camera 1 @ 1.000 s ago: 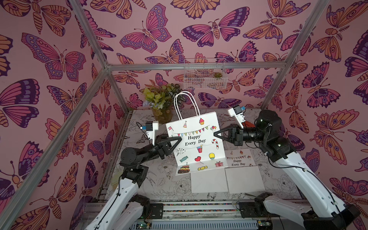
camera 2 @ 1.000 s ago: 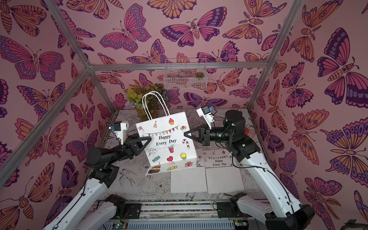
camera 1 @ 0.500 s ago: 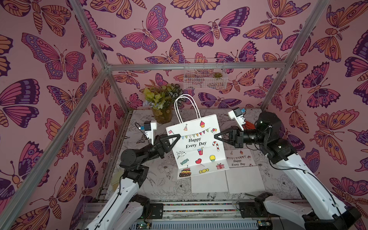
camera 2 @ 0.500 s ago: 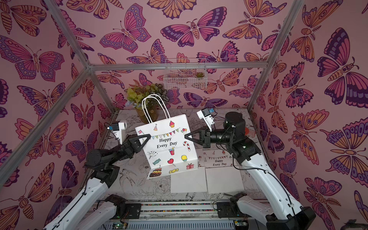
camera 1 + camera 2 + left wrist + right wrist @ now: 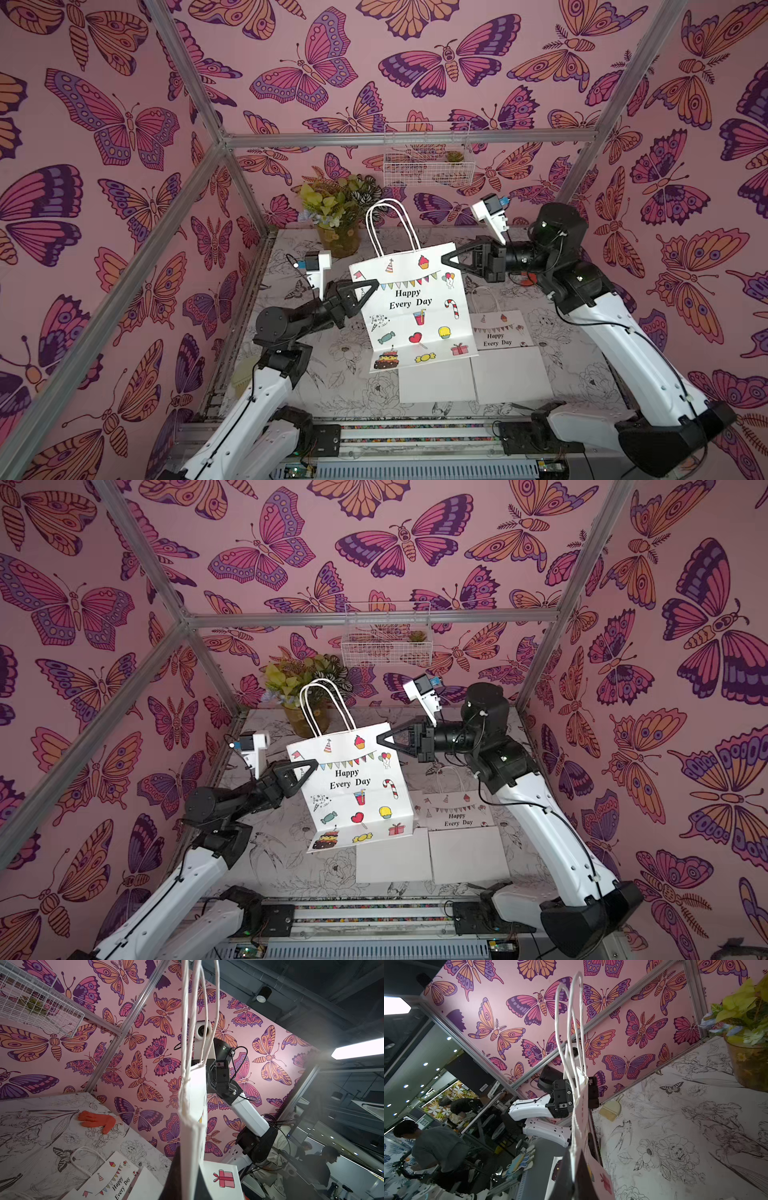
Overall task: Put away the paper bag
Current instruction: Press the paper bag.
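a white paper bag printed with "happy every day" and party pictures is hanging in the air above the counter, near its middle, between the two arms. it is standing upright with a slight tilt, its lower left corner dipping lowest, and its two white cord handles are standing up from the top. the left arm is reaching in from the left, its jaws pinched closed on the bag's left edge near the top. the right arm is reaching in from the right, its jaws pinched closed on the bag's upper right corner. in the wrist views the bag is showing edge on and flat, its sides pressed together.

behind and to the right of the held bag, a second bag with the same print is lying flat on the counter, with plain white flat pieces lying in front of it. a potted plant is standing at the back of the counter, behind the handles. a white wire basket is hanging on the back wall. an orange glove is lying near the right wall, and a small hand brush is lying by the left wall.
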Available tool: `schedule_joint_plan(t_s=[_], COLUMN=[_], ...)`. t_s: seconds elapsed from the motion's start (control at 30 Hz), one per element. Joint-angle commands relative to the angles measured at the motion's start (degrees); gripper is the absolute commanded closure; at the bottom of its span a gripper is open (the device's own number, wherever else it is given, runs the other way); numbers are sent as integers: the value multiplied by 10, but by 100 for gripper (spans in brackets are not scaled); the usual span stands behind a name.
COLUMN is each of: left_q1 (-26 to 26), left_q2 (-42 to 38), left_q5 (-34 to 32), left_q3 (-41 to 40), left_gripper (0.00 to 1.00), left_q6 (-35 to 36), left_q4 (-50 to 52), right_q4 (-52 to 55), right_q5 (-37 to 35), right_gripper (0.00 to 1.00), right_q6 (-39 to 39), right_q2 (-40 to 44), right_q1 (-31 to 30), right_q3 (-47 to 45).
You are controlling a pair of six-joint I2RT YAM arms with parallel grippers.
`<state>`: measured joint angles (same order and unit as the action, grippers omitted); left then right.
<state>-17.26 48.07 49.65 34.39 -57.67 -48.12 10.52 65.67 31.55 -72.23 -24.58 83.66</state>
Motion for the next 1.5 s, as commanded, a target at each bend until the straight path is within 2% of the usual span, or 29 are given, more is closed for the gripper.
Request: schedule_joint_plan(t_s=[0.0,0.2,0.23,0.3,0.37,0.47,0.53,0.73,0.87,1.0,1.17,1.27,1.33,1.47], left_q1=[0,0,0,0,-1,-1,-1,-1,-1,-1,-1,-1,-1,-1], left_q2=[-1,2,3,5,5,7,11,18,18,19,22,20,19,18], left_q5=[14,31,40,61,76,89,100,122,130,126,113,113,112,110], left_q3=[2,4,4,7,6,3,2,1,1,1,4,4,5,5], left_gripper=[100,100,96,72,58,52,55,74,100,100,100,100,100,100], left_q6=[2,3,3,3,4,10,12,15,16,18,25,24,24,25], left_q4=[-10,-9,-9,-13,-15,-15,-14,-14,-14,-10,4,4,5,7], right_q4=[-7,-14,-14,-16,-20,-37,-52,-79,-85,-75,-32,-29,-25,-23], right_q5=[19,14,13,10,7,1,-3,-7,-7,-6,4,11,14,15], right_gripper=[100,100,100,100,100,100,100,100,100,98,68,60,59,69], right_q6=[-6,-6,-7,-5,-3,11,23,48,52,46,22,25,24,22], right_q2=[-6,-7,-6,-7,-7,-5,-3,4,4,0,-8,-14,-18,-21], right_q1=[-1,-1,-1,0,1,8,16,30,32,32,38,42,42,43], right_q3=[23,25,26,29,32,31,30,28,30,41,72,83,89,84])
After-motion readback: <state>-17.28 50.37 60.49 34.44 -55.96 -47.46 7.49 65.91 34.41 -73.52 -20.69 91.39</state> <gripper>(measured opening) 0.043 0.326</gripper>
